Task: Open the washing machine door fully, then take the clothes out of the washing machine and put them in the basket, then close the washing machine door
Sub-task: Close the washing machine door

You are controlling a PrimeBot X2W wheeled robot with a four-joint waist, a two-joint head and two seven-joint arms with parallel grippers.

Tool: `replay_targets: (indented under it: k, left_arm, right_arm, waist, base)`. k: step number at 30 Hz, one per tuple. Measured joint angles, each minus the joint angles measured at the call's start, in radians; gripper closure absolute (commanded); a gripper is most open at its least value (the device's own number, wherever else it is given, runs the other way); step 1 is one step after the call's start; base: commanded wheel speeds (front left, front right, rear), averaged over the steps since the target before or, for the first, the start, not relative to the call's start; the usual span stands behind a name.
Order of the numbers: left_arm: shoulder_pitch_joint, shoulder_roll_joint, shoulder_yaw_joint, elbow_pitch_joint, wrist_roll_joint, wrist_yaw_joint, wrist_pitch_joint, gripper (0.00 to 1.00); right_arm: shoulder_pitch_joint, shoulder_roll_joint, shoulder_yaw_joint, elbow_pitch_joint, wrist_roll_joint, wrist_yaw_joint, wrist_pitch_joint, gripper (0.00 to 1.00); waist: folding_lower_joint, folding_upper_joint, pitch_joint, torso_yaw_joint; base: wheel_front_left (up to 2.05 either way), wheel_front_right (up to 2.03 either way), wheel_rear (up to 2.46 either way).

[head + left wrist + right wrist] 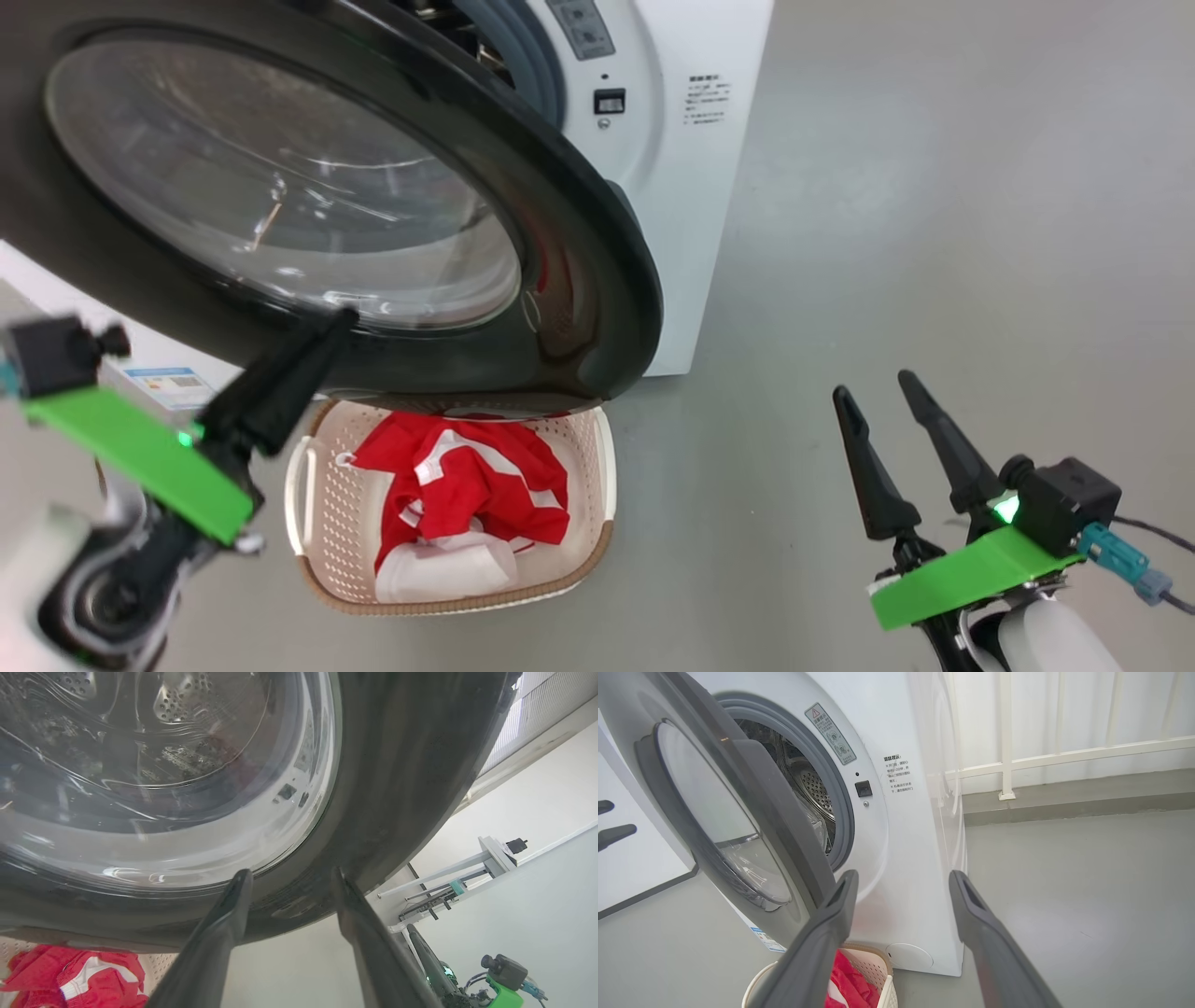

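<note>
Both grippers are wide open and empty: left gripper (289,877) at the washing machine door (308,205) lower rim, right gripper (873,385) well clear of it. Clothes (467,476) are in the basket (590,495) under that door.

Far end of basket (586,476) hidden under door (597,271), left arm (56,560) blurred (head view), printed notice (708,101) illegible

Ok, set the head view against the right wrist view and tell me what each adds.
Head view: the washing machine door from its outer glass side, the left gripper at its lower rim, most of the basket. Right wrist view: the perforated drum, a white railing behind. Both: the door ajar, red clothes in the basket, the open right gripper.
</note>
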Motion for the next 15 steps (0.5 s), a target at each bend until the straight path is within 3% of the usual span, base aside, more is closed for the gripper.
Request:
replay_targets:
  k: [2,15]
  left_arm:
    - [0.040,0.002,0.000,-0.001,0.001,0.000,-0.033,0.00]
    - [0.297,-0.002,-0.023,0.052,0.023,0.000,-0.256,0.00]
  right_arm:
    - [0.010,-0.002,0.003,0.001,0.000,0.000,0.000,0.00]
    - [0.033,-0.024,0.012,0.004,0.000,0.000,0.000,0.00]
  waist:
    - [0.0000,0.0000,-0.006,0.007]
    - [0.0000,0.0000,-0.024,0.019]
  base:
    - [0.00,0.00,0.00]
    - [0.00,0.00,0.00]
